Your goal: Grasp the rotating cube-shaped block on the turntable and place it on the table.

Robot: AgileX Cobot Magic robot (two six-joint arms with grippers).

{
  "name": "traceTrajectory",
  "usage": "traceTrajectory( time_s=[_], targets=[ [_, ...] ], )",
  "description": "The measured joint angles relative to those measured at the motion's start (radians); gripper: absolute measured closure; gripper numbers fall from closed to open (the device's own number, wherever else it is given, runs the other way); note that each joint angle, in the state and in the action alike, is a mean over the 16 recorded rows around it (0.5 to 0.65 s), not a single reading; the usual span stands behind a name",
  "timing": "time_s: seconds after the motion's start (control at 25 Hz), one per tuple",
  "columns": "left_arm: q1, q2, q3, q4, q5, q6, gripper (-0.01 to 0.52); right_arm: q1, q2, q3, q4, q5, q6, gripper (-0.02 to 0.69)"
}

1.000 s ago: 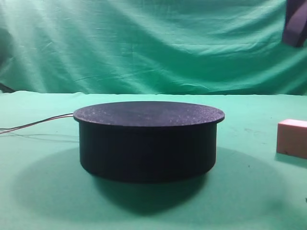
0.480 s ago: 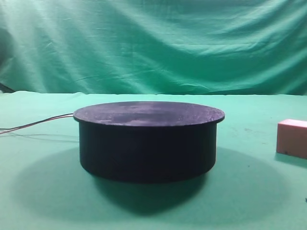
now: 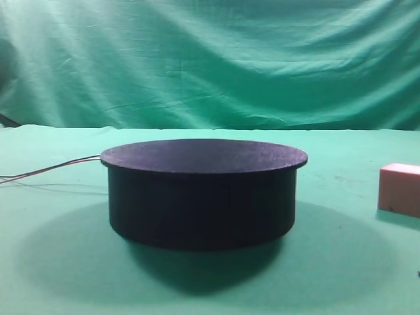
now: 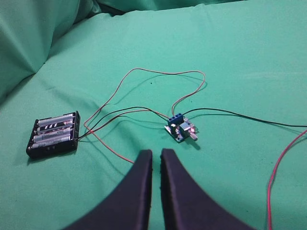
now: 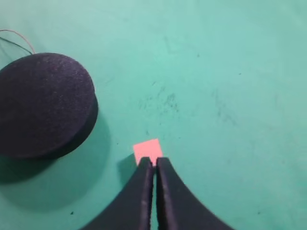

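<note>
Block: the pink block point(image 3: 400, 189) is sitting on the green worktop point(image 3: 59, 262), to the right of the turntable point(image 3: 202, 192) and well apart from it, at the right edge of the high view. Nothing is lying on the turntable's dark top.

Right claw: the right claw point(image 5: 155, 165) is hanging above the block point(image 5: 147, 150) with its two black fingers point(image 5: 144, 191) pressed together. It is clenched on nothing; the block is lying just beyond the tips, on the cloth.

Left claw: the left claw point(image 4: 156, 158) is hovering over the far left part of the worktop, its fingers nearly touching, with only a thin slit between them, and it is holding nothing.

Step in hand: in my judgement the block is already placed, so the task is looking almost finished. What is remaining is pulling the right arm away.

How to do it well: the arm should be lifting straight up first and only then moving aside, so that the closed tips are not pushing the light block. It should also be keeping clear of the turntable point(image 5: 45, 103) on the left.

Surface: plain green cloth is covering the worktop point(image 5: 230, 72), with some faint dark marks near the block.

Room: a wrinkled green curtain point(image 3: 210, 59) is hanging behind. Thin wires point(image 4: 158, 76) are running over the cloth to a small circuit board point(image 4: 181, 130) and a black battery holder point(image 4: 53, 134).
</note>
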Motion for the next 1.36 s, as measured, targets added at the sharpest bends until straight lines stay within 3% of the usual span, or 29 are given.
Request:
traceTrajectory(
  time_s=[0.36,0.64,1.36],
  targets=[
    [0.0,0.0,0.0,0.0,0.0,0.0,0.514,-0.19,-0.341,0.264,-0.007,-0.137,0.0,0.665],
    [0.0,0.0,0.0,0.0,0.0,0.0,0.514,-0.242,-0.546,0.392,-0.002,-0.162,0.001,0.665],
    [0.0,0.0,0.0,0.0,0.0,0.0,0.514,-0.248,-0.62,0.432,0.004,-0.164,0.001,0.665]
  ],
)
